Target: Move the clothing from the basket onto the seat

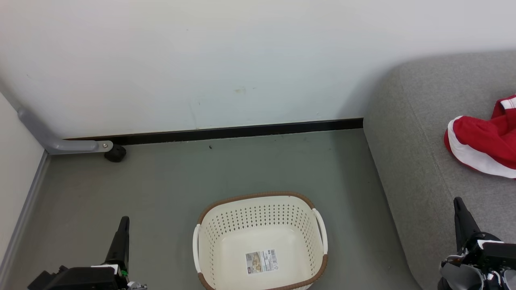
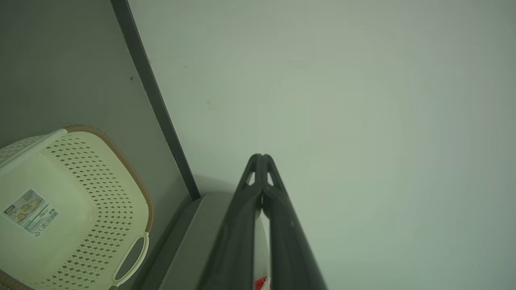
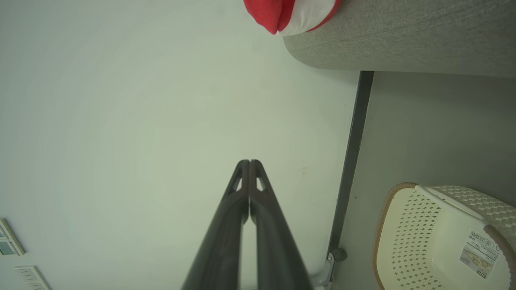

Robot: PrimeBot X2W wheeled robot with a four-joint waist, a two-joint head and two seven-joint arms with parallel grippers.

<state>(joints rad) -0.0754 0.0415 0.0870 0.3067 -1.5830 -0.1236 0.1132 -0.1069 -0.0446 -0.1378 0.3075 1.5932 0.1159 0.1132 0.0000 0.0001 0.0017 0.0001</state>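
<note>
Right now I see the clothing (image 1: 483, 147), a crumpled red sports garment with broad white trim, lying on the light-grey sofa (image 1: 415, 161) to my right. It is well apart from the cream perforated basket (image 1: 258, 198) on the floor (image 1: 161, 181), whose label sticker (image 1: 262, 262) shows inside. My left gripper (image 1: 124, 220) and right gripper (image 1: 457, 201) each have their dark fingers pressed together, one either side of the basket.

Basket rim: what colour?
Brown, woven-look, on the cream basket; clearest in the head view.
</note>
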